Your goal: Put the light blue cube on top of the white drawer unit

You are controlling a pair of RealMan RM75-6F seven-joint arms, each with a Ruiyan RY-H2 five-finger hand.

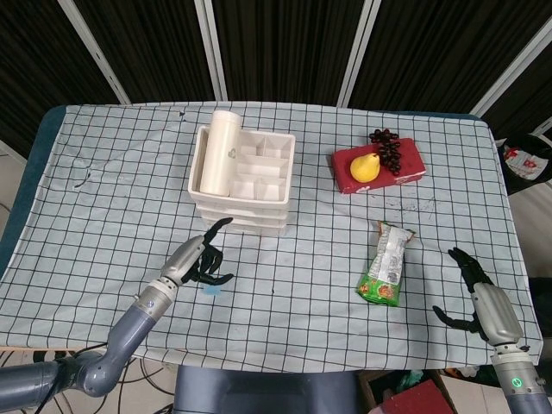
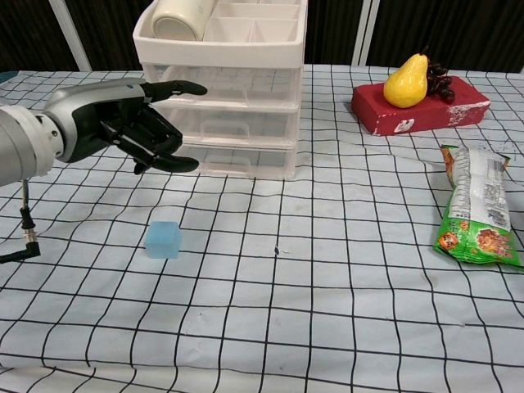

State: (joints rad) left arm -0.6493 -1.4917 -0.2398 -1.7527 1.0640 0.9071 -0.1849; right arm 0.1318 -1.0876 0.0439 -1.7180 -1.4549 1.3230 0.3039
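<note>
Light blue cube [image 2: 163,239] on cloth, apparently below spread fingers [image 2: 168,131], untouched

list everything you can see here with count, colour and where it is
cube: 1, light blue, on the cloth near the front left, below the left hand, not held
drawer unit: 1, white, three drawers, back left of centre
bottle: 1, cream white, lying in the drawer unit's top tray
box: 1, red, back right
pear: 1, yellow, on the box
grapes: 1 bunch, dark, on the box beside the pear
snack bag: 1, green, right of centre
tablecloth: 1, white with black grid, covering the table
left hand: 1, black and grey, fingers spread, above the cube, in front of the drawers
right hand: 1, black and grey, open, at the front right edge
</note>
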